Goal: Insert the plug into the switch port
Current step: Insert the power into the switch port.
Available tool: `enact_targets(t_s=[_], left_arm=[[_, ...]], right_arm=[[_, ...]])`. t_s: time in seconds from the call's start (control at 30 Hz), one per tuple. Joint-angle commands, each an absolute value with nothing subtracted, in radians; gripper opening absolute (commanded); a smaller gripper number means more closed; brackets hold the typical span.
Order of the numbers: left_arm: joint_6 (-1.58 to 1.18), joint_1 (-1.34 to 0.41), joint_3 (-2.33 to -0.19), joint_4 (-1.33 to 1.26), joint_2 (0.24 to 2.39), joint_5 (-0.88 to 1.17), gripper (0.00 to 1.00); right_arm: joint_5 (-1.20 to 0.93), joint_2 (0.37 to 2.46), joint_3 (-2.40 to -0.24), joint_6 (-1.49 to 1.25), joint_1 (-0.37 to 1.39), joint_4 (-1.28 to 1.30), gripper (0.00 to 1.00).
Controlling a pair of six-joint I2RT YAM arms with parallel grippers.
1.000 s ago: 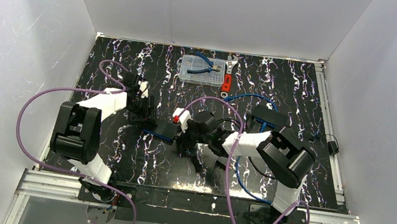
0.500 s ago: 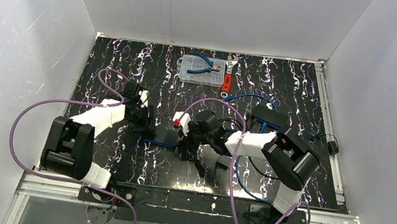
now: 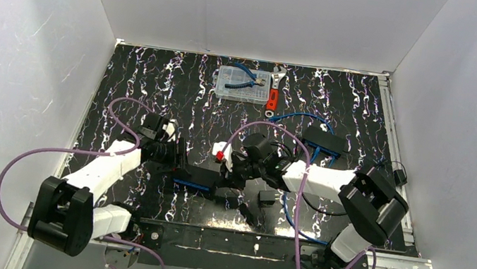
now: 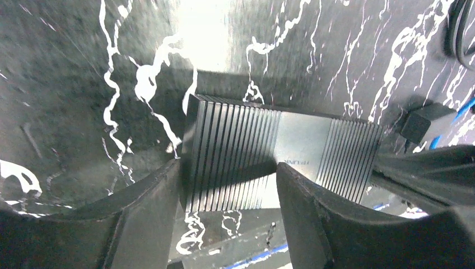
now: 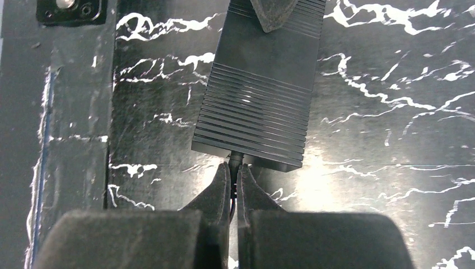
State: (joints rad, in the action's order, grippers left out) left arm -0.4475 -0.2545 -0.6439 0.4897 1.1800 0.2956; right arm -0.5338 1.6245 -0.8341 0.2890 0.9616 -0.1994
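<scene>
Since the earlier frame both arms and the switch box had drawn nearer. The left gripper stood spread over the box. The right gripper pinched the plug at the switch port in the box's right edge, its depth hidden. The table was black and marbled, the walls white.

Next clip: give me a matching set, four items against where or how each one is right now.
1 plug
2 blue pliers
3 red-handled wrench
4 left gripper

A on the clear parts box
B beside that box
C jaws apart at the switch
D pinched in the right gripper

Pairs: 1-D, 2-A, 3-B, 4-C
</scene>
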Motion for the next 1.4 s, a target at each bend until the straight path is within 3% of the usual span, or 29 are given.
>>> enact_targets(t_s=[0.0,0.23,0.4,0.63,0.97,1.03,1.13,1.2,1.37], left_arm=[[-0.564,-0.298,-0.612,0.47,1.116,0.525,0.59],[-0.634,-0.316,-0.563,0.474,1.044,0.48,0.63],[-0.665,-0.318,-0.538,0.476,1.031,0.47,0.62],[-0.667,-0.318,-0.571,0.539,0.975,0.417,0.73],[-0.629,-0.319,-0.662,0.636,0.834,0.329,0.89],[-0.61,-0.318,-0.679,0.638,0.816,0.326,0.97],[-0.585,-0.318,-0.701,0.634,0.795,0.313,0.98],[-0.571,-0.318,-0.715,0.629,0.791,0.313,0.98],[-0.539,-0.318,-0.745,0.632,0.797,0.312,0.98]], right_arm=[[-0.647,1.613,-0.849,0.332,0.993,-0.252,0.01],[-0.601,1.662,-0.828,0.311,0.996,-0.196,0.02],[-0.545,1.669,-0.819,0.321,0.997,-0.153,0.08],[-0.417,1.537,-0.776,0.31,0.997,-0.132,0.29],[-0.064,1.252,-0.765,0.188,0.995,0.084,0.41],[0.02,1.172,-0.742,0.14,0.99,0.111,0.52],[0.149,1.082,-0.694,0.0,0.975,0.123,0.7],[0.218,1.058,-0.694,-0.093,0.97,0.186,0.76],[0.181,1.081,-0.744,-0.241,0.968,0.416,0.78]])
